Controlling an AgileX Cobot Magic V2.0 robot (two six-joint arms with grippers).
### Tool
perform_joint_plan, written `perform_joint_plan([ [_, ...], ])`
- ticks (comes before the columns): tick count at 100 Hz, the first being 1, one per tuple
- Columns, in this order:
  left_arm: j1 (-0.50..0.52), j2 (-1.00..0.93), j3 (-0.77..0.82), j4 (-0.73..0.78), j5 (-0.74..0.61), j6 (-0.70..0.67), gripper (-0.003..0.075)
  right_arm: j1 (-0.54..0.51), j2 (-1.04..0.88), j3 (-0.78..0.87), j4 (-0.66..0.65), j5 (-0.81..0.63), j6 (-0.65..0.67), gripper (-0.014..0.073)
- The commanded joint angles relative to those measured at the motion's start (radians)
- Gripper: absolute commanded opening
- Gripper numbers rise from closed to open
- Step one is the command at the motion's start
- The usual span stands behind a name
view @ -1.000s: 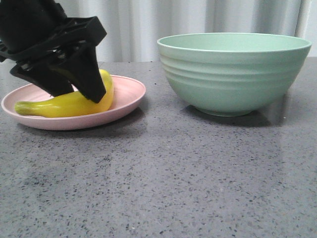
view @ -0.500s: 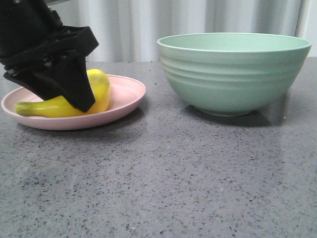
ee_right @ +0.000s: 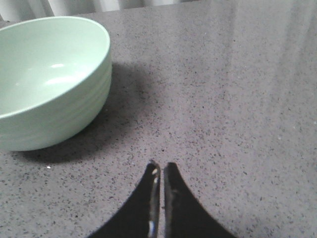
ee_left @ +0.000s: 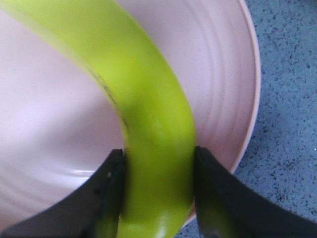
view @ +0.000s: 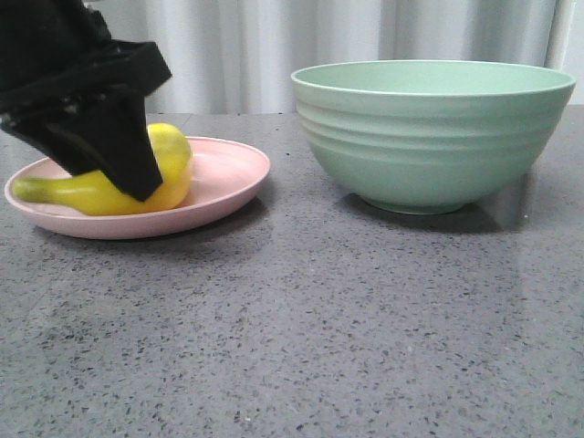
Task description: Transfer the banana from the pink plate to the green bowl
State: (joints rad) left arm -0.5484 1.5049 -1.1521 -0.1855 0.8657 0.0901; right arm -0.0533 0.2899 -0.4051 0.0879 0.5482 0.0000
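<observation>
The yellow banana (view: 68,192) lies on the pink plate (view: 228,173) at the left of the front view. My left gripper (view: 128,178) comes down on it from above and is shut on it. In the left wrist view both black fingers (ee_left: 111,188) press the sides of the banana (ee_left: 148,99) over the plate (ee_left: 49,99), with the gripper (ee_left: 158,163) around its lower part. The green bowl (view: 429,137) stands to the right, with nothing in it. My right gripper (ee_right: 161,166) is shut and empty over the tabletop, next to the bowl (ee_right: 49,79).
The grey speckled tabletop (view: 301,328) stretches between plate and bowl and toward the front. A white curtain (view: 255,46) hangs behind the table.
My left gripper has shifted left and settled onto the banana. The banana has slid and turned a little to the left on the plate.
</observation>
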Motion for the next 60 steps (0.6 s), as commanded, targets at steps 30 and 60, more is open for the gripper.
perform_joint_plan([
  [30,-0.007,-0.116,-0.217,-0.052,0.115,0.207,-0.0019,0.128,0.167,-0.258,-0.006,0.103,-0.054,-0.0017],
  [60,-0.082,-0.187,-0.224,-0.273,0.168,0.486,-0.0019,0.252,0.393,-0.543,0.173,0.139,-0.054,0.0367],
])
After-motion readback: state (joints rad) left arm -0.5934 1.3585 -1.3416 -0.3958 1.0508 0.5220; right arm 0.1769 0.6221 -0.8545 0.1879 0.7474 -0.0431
